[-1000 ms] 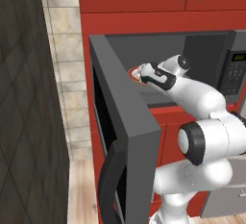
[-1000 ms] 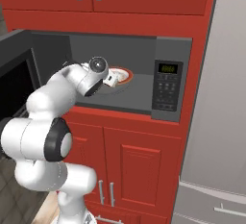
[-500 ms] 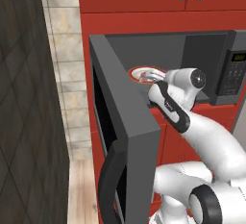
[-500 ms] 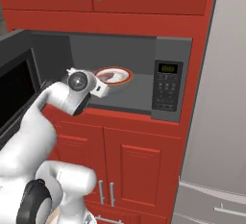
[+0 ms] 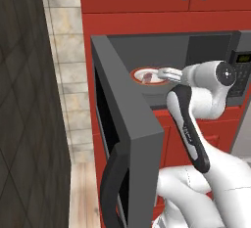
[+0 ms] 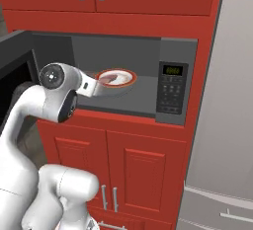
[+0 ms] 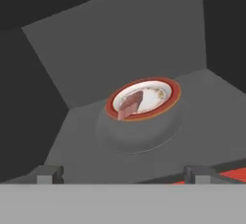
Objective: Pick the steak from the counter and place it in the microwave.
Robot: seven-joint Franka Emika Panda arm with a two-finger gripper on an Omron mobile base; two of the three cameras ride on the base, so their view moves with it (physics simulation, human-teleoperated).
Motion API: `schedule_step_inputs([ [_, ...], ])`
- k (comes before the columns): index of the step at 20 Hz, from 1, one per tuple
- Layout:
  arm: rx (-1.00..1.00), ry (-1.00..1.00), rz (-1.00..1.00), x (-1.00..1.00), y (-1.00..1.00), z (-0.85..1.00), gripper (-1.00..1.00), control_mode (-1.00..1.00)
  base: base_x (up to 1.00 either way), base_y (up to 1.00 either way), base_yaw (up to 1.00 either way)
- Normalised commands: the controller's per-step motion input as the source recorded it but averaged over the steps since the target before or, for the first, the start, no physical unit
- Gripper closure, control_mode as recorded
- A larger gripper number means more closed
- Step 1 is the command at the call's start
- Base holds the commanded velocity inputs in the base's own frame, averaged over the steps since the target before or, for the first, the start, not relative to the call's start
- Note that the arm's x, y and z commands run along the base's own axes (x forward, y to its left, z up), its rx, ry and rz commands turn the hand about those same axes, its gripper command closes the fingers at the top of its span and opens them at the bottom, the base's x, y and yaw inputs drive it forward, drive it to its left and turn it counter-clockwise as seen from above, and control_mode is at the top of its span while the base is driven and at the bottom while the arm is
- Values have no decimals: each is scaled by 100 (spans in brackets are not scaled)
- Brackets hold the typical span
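Placement looked done: the small flat pinkish-red slab of steak (image 7: 129, 105) lay on the round white red-rimmed plate (image 7: 161, 93) inside the large dark grey microwave (image 6: 123, 51), well ahead of the pincer (image 7: 122, 172), whose jaws stood wide with nothing between them at the mouth of the cavity. By my judgement the next move called only for drawing the arm clear of the open black-windowed door (image 5: 122, 139), perhaps to swing it shut. Steak appeared as a short reddish-brown block, lying slantwise across the plate's near side, apart from the pincer.
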Motion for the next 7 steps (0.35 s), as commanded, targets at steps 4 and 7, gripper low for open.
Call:
schedule_step_inputs([
  [4,-28,28,9,-100,-3,61,-100,-100,0,0,0],
  [7,-26,28,7,-100,0,3,-100,-100,0,0,0],
])
